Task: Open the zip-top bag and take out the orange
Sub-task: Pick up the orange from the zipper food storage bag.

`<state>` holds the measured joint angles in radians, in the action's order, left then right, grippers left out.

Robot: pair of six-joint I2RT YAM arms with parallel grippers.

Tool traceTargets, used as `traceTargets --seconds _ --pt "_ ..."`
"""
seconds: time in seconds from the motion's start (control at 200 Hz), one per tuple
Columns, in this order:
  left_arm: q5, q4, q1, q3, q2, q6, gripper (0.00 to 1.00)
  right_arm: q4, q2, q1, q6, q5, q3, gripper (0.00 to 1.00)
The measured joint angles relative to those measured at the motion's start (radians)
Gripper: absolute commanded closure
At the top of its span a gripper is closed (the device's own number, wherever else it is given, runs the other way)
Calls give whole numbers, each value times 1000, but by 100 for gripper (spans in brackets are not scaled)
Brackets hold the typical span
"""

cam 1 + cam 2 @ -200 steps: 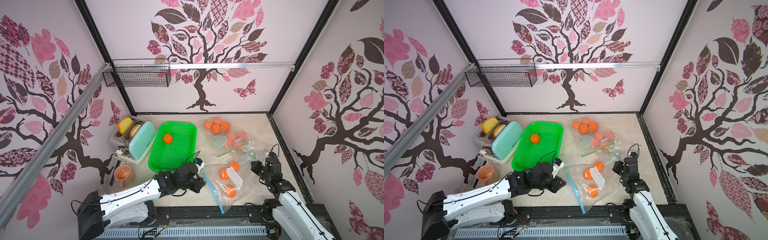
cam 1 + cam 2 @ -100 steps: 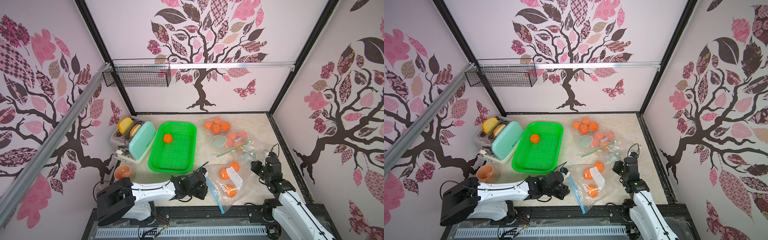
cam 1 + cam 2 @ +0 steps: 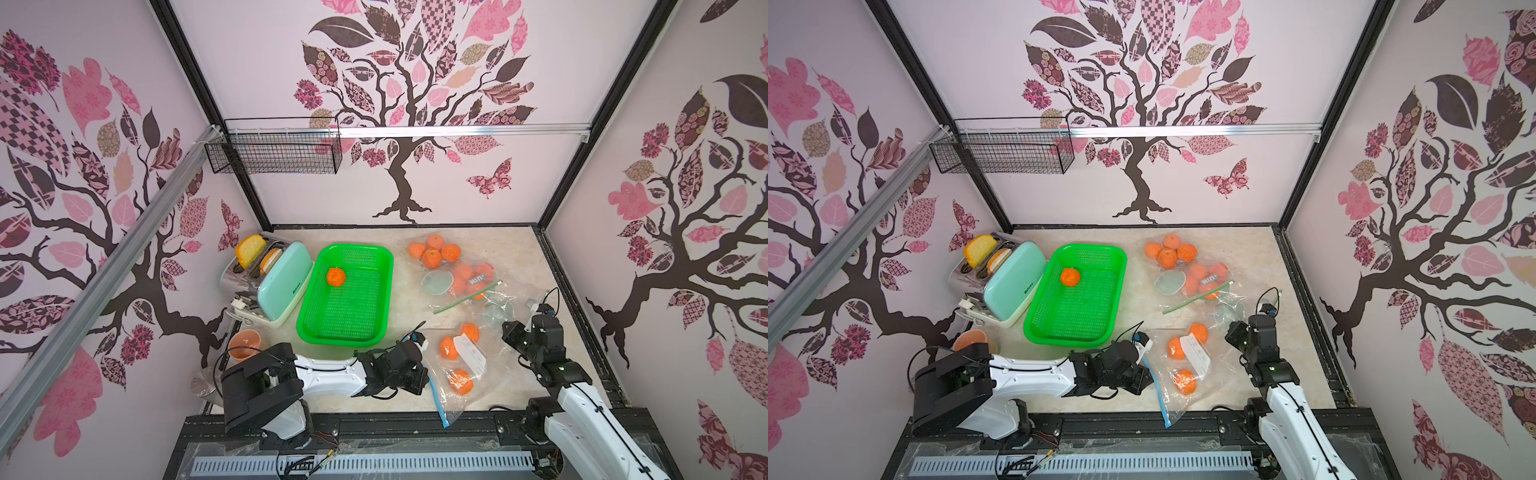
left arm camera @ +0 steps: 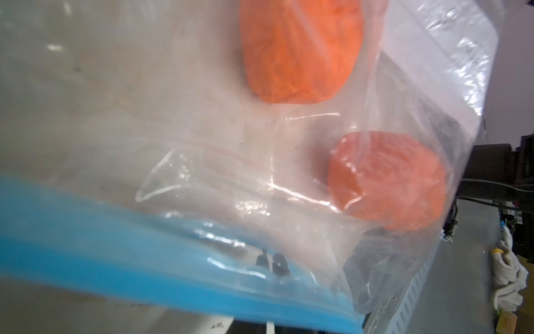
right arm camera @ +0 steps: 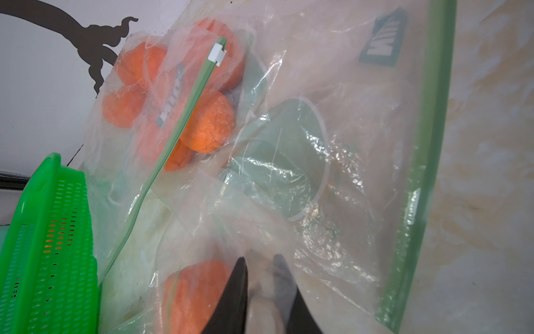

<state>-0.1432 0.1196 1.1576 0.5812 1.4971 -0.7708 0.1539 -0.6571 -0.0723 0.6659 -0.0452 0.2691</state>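
Just right of the green basket's [image 3: 338,338] near corner, the left tool [image 3: 420,379] lay low over the desk [image 3: 513,382], apparently with its fingertips under the blue zip strip [image 4: 115,245] of the zip-top bag [image 3: 467,357]; the blurred wrist view left this unsure. The bag rested farther right of the basket, three oranges [image 3: 460,381] inside. Farthest right of the basket, the right tool [image 5: 260,266] stayed part open at the bag's clear film.
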Motion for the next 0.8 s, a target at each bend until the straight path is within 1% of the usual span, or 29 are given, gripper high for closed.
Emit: traceTargets --seconds 0.065,0.255,0.32,0.47,0.6,0.645,0.71,0.8 --pt "-6 36 4 0 -6 3 83 0 0 0 0 0 0 79" --pt "-26 90 8 43 21 34 60 0 0 0 0 0 0 79" --pt "-31 110 8 58 45 40 56 0 0 0 0 0 0 79" --pt "-38 134 10 65 110 65 56 0 -1 1 0 0 0 79" --pt "-34 132 19 79 173 92 66 0 -7 2 0 0 0 79" --pt "-31 130 25 85 187 105 68 0 -8 2 0 0 0 79" --pt "-24 126 37 97 201 124 65 0 -8 2 0 0 0 79" --pt "-15 124 62 112 204 164 54 0 -11 2 0 0 0 79"
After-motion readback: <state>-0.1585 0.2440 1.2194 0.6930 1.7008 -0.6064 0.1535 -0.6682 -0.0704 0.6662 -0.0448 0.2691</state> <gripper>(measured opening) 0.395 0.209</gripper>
